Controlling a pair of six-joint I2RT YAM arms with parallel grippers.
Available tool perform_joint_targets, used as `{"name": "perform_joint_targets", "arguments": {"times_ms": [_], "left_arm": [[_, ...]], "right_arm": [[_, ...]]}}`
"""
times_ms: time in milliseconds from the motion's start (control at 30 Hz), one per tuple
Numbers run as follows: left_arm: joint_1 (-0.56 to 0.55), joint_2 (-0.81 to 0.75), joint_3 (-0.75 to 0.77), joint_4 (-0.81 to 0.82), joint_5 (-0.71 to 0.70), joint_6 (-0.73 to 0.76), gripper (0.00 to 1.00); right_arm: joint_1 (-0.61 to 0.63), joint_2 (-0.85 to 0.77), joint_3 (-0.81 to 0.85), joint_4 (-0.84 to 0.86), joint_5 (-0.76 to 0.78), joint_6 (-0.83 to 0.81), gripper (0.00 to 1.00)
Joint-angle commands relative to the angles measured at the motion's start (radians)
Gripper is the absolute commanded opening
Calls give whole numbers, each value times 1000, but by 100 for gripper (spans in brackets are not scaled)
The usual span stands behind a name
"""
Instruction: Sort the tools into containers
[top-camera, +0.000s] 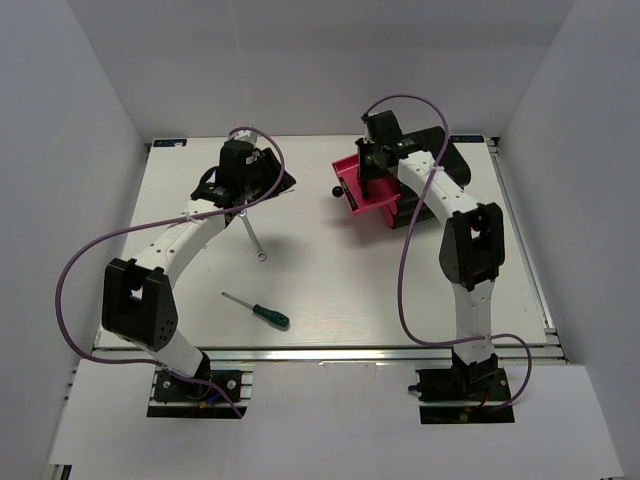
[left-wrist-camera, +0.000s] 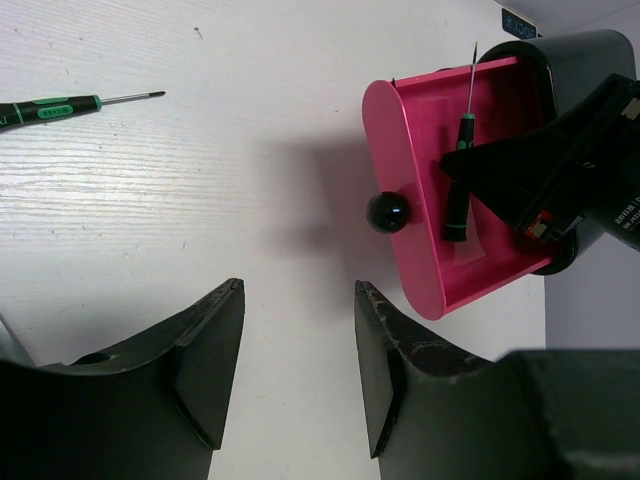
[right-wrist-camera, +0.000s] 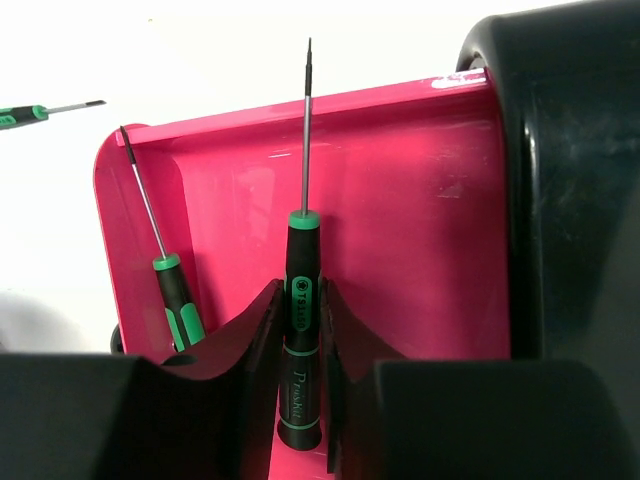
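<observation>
Counted five tools: three thin precision screwdrivers, one green-handled screwdriver (top-camera: 270, 314) at lower centre of the overhead view, one silver wrench (top-camera: 253, 236) above it. One pink drawer (right-wrist-camera: 420, 200) with black knob (left-wrist-camera: 387, 212), against the black cabinet (right-wrist-camera: 570, 150) at upper right.

Right arm stretched up the frame's right side. Right pincer (right-wrist-camera: 300, 292) over the drawer, pinching the first precision screwdriver (right-wrist-camera: 303, 240) by its handle. Second precision screwdriver (right-wrist-camera: 175, 300) lying in the drawer's left part. Third precision screwdriver (left-wrist-camera: 60, 107) on the desk (left-wrist-camera: 200, 200).

Left arm bent at the elbow. Left pincer (left-wrist-camera: 298, 290) spread over bare desk, holding nothing.

Cannot tell whether the pinched tool touches the drawer floor.
</observation>
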Motion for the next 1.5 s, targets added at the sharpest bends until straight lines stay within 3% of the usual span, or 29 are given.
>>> {"name": "perform_joint_targets", "arguments": {"times_ms": [0,333,400,433,533,633,800,967,1033,1100,1167,1300,1367,1467], "left_arm": [[3,-44,2,6,-11,-7,58],[3,46,21,59,-18,-93,58],[3,72,47,65,-13,-110,58],[3,95,57,66,-10,-115,58],[3,124,87,65,-19,-135,60],[3,158,115,49,-45,-155,62],[6,225,169,-6,-99,-227,63],[11,288,236,-92,-189,-386,60],[18,324,259,-154,-243,-455,54],[26,353,310,-254,-312,-582,42],[34,411,368,-344,-355,-691,41],[58,517,546,-612,-398,-900,54],[70,551,554,-635,-387,-996,62],[78,549,497,-551,-381,-1085,63]], "right_arm": [[-12,-20,1,-11,2,18,17],[-29,-175,-139,-27,-50,14,12],[-29,-184,-154,-19,-76,4,26],[-29,-184,-149,-18,-110,-14,39],[-29,-191,-131,-14,-171,-44,53],[-29,-199,-103,-8,-220,-93,57],[-29,-224,-111,35,-314,-228,55],[-29,-238,-129,101,-363,-286,38],[-29,-239,-126,108,-394,-312,36],[-29,-253,-134,130,-400,-323,35],[-29,-267,-152,140,-392,-332,35],[-34,-313,-203,176,-375,-340,39],[-43,-329,-232,183,-375,-329,40],[-53,-342,-248,190,-371,-311,40]]}}
